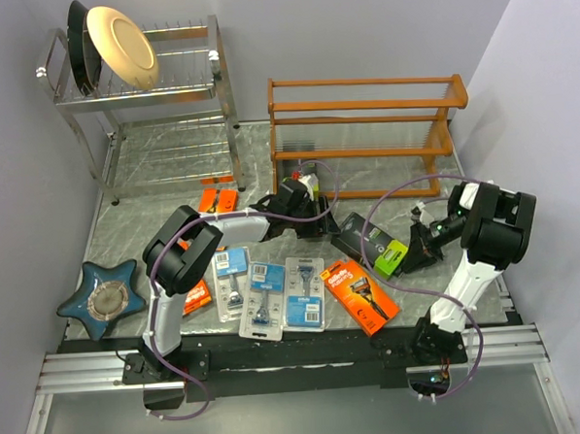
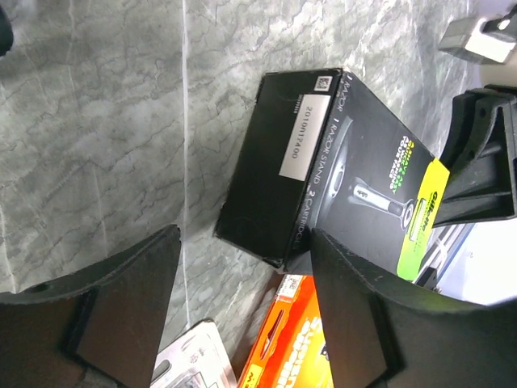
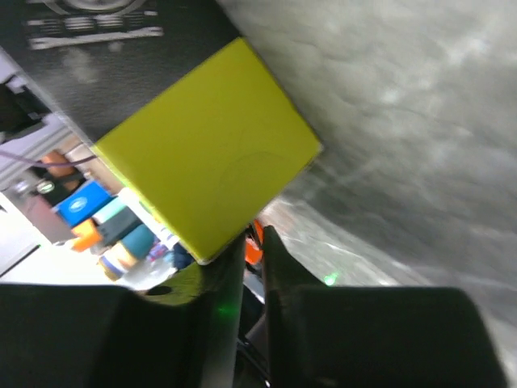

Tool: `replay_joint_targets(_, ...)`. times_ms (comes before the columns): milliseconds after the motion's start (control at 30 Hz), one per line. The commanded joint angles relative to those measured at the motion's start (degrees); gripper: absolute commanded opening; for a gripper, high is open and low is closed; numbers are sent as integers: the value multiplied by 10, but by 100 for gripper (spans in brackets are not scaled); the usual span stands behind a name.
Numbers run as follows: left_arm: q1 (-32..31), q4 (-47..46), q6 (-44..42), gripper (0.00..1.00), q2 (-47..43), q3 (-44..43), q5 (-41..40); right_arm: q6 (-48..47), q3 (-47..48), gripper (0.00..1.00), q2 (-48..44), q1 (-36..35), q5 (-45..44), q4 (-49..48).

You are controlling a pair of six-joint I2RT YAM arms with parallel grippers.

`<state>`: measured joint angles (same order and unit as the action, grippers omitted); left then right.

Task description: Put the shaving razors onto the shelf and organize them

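Green-black razor box (image 1: 361, 237) between left end effector (image 1: 321, 223), right end effector (image 1: 410, 253).

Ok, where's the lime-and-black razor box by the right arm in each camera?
Top external: the box lies right of centre, before the shelf.
Left wrist: the box fills centre to right edge.
Right wrist: the box sits upper left, lime end nearest.
Shared landmark: the grey marbled table under it.

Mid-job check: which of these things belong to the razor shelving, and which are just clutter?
Job: orange razor packs, blue blister cards, green-and-black box, wooden shelf.
Lying about: wire dish rack, plates, blue star dish.
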<state>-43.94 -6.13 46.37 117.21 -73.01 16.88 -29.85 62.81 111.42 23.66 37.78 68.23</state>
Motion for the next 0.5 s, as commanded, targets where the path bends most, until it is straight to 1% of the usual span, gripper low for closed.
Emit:
replay_joint_targets(0,-4,25,-34,72,-9,-24,0,-35,29,16,13,0,100,32)
replay_joint_targets(133,7,53,-43,79,-40,-21,-11,-49,45,10,17,12,155,54)
replay_joint_targets(167,10,59,-41,84,-58,-17,-18,-52,49,10,17,15,164,59)
replay_joint_targets(233,16,53,-32,88,-88,2,-15,-54,57,9,14,24,181,70)
replay_joint_targets(267,18,39,-15,92,-97,13,12,-56,63,9,15,27,204,74)
replay_joint_targets(300,17,-19,-1,93,-102,43,32,-57,66,9,18,29,216,84)
replay_joint_targets(333,16,-47,23,93,-105,57,48,-58,74,9,20,31,232,88)
replay_joint_targets(367,14,-79,68,94,-103,71,81,-58,78,8,24,31,257,92)
replay_joint_targets(400,4,-137,76,94,-102,88,89,-54,80,9,31,31,272,94)
replay_joint_targets(467,-10,-136,79,97,-95,82,90,-50,79,8,40,31,304,99)
